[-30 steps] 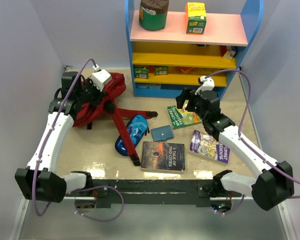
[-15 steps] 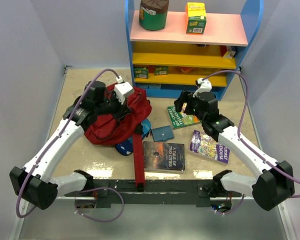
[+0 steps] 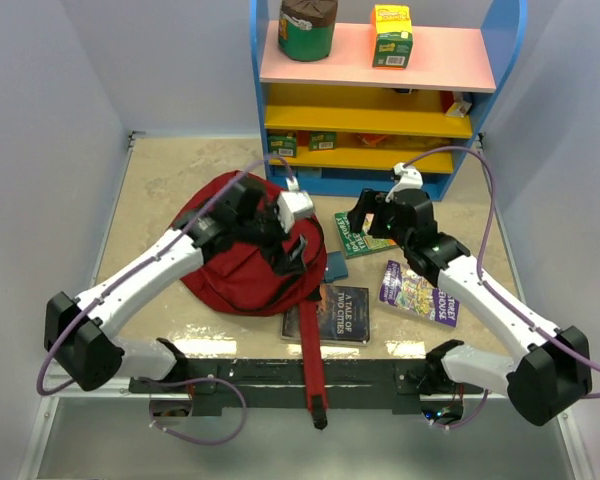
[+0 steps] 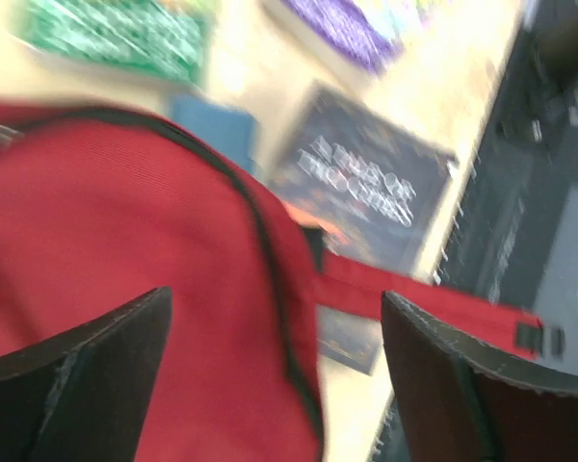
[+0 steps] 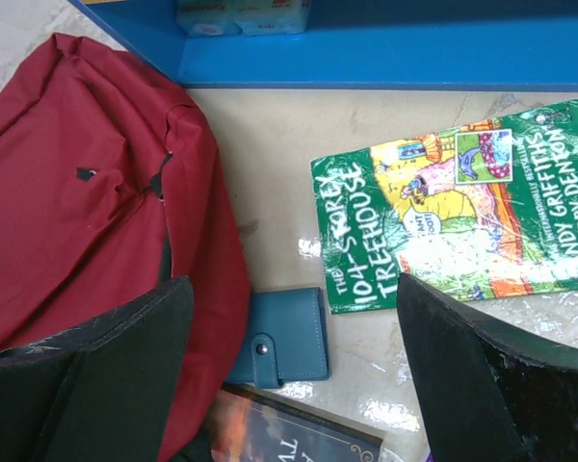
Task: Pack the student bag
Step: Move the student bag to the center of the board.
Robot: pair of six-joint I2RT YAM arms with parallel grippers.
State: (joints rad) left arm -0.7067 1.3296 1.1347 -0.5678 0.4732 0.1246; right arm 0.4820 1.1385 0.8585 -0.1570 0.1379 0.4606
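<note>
The left hand (image 4: 275,298) and right hand (image 5: 294,281), both spread and empty, could snag the strap (image 3: 312,370) of the bag (image 3: 235,265) dangling off the desk (image 3: 160,190)

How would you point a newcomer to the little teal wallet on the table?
Find the blue shelf unit at the back; the green paperback lies just in front of it. Between that book's near corner and the red backpack sits the wallet, the only small, plain teal piece with a snap tab among printed covers.
</note>
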